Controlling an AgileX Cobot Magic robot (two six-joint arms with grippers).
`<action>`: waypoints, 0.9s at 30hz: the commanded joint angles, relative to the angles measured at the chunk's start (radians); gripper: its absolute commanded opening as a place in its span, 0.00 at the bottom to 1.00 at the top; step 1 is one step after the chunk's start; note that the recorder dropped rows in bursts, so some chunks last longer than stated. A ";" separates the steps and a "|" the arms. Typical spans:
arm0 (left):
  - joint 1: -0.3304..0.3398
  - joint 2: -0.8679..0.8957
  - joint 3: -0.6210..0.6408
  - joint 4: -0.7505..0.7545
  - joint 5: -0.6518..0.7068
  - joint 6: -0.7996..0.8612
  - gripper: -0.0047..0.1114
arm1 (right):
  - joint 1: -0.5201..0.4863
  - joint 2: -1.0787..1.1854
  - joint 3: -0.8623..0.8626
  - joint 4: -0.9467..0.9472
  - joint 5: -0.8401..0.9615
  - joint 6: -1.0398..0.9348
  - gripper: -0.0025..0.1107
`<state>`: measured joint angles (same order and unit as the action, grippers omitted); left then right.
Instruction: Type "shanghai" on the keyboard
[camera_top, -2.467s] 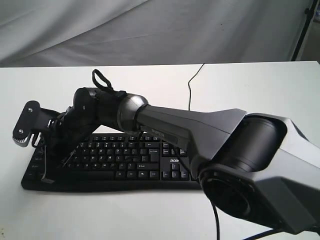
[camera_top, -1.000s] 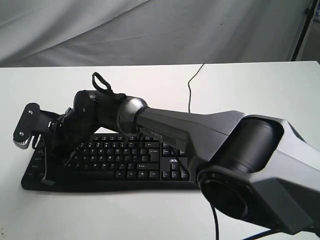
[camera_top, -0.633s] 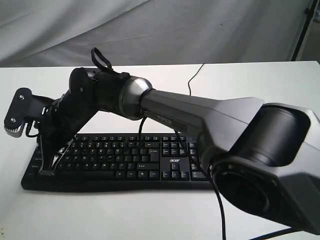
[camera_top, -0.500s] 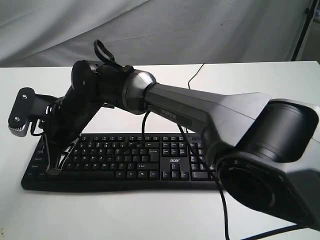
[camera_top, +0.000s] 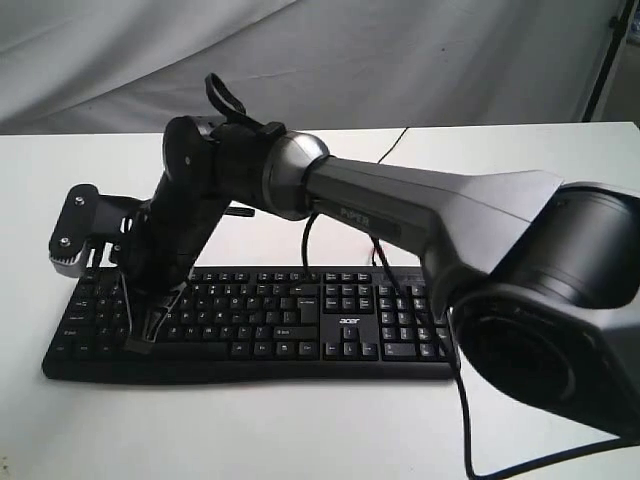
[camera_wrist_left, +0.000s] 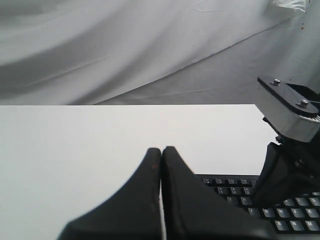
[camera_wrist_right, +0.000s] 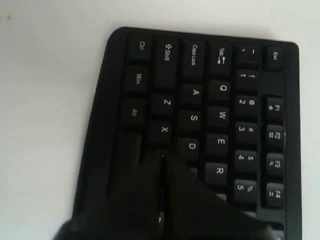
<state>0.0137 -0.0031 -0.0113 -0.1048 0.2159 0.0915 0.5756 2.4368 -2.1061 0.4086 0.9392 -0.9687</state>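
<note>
The black keyboard (camera_top: 300, 320) lies across the white table, with its acer logo near the number pad. My right arm reaches across from the right to the keyboard's left part. Its gripper (camera_top: 140, 342) is shut and empty, tips pointing down at the letter keys. In the right wrist view the shut fingertips (camera_wrist_right: 161, 155) sit just past the X and D keys on the keyboard (camera_wrist_right: 220, 90); whether they touch a key cannot be told. My left gripper (camera_wrist_left: 161, 149) is shut and empty over bare table beside the keyboard's corner (camera_wrist_left: 235, 190).
The keyboard's thin black cable (camera_top: 385, 165) runs back over the table toward a grey cloth backdrop (camera_top: 300, 60). The right arm's wrist camera block (camera_top: 75, 235) hangs above the keyboard's left end and shows again as a block (camera_wrist_left: 292, 112). A black pole (camera_top: 605, 60) stands far right.
My right arm rose off the keyboard's far left end and swung to the right, so its shut tips now stand further right along the letter keys.
</note>
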 joint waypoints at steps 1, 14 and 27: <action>-0.004 0.003 0.001 -0.004 -0.003 -0.001 0.05 | -0.008 -0.061 0.094 -0.015 -0.056 -0.002 0.02; -0.004 0.003 0.001 -0.004 -0.003 -0.001 0.05 | -0.067 -0.190 0.450 0.218 -0.298 -0.240 0.02; -0.004 0.003 0.001 -0.004 -0.003 -0.001 0.05 | -0.088 -0.196 0.515 0.361 -0.357 -0.367 0.02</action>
<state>0.0137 -0.0031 -0.0113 -0.1048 0.2159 0.0915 0.4949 2.2533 -1.5957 0.7438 0.5924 -1.3141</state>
